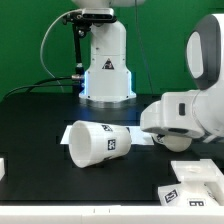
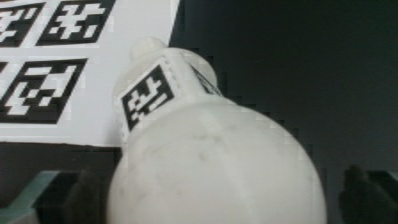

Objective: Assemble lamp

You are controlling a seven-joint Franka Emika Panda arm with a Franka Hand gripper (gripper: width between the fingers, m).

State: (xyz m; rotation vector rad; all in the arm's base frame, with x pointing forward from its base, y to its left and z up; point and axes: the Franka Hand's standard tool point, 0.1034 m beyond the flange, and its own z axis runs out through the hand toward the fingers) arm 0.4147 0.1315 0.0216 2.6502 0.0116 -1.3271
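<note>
In the wrist view the white bulb [image 2: 205,150] lies on the black table, its ball head nearest the camera and its tagged neck [image 2: 160,90] pointing away. My gripper [image 2: 210,197] is open, its jaws straddling the ball head with a narrow dark gap on each side. In the exterior view the gripper [image 1: 152,128] is low over the table at the right, and the bulb's ball head shows just below the hand. The tapered shade [image 1: 95,140] lies on its side to the gripper's left. The square stepped base [image 1: 190,180] sits at the front right.
The marker board [image 2: 54,50] lies flat just beyond the bulb's neck; a strip of it shows under the hand in the exterior view [image 1: 148,141]. The white robot pedestal [image 1: 106,65] stands at the back. A white object [image 1: 2,168] shows at the exterior view's left edge.
</note>
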